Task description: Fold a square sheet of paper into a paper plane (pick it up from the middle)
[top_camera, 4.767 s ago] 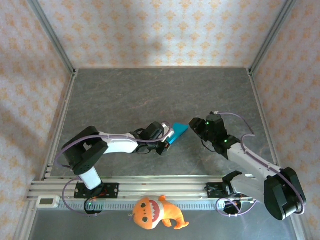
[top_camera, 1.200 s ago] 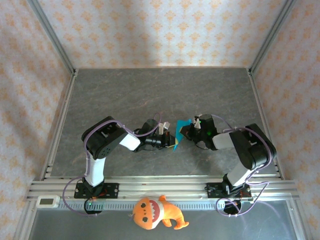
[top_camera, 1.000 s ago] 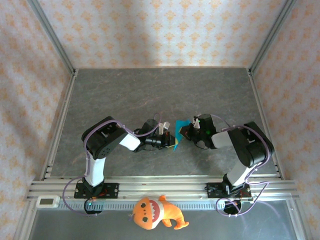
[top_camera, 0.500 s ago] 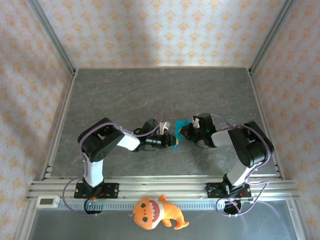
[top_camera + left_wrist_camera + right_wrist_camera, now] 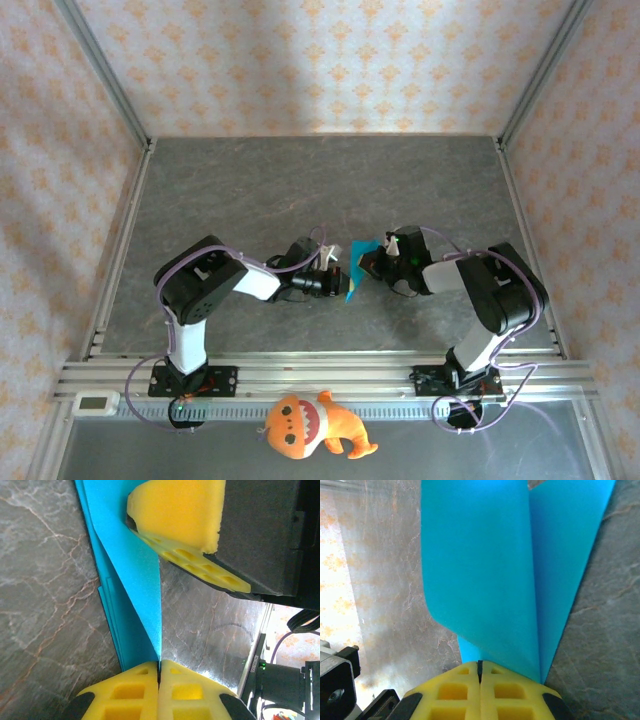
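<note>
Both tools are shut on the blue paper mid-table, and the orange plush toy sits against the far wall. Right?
No. The orange plush toy lies at the near edge, by the rail, not against the far wall; the top external view shows it. Left tool and right tool are both shut on the blue paper mid-table.

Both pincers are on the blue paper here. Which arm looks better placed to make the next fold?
Probably left. The left pincer is shut on a narrow tip of the blue paper it could swing over, while the right pincer clamps the doubled layers, suiting it as anchor.
</note>
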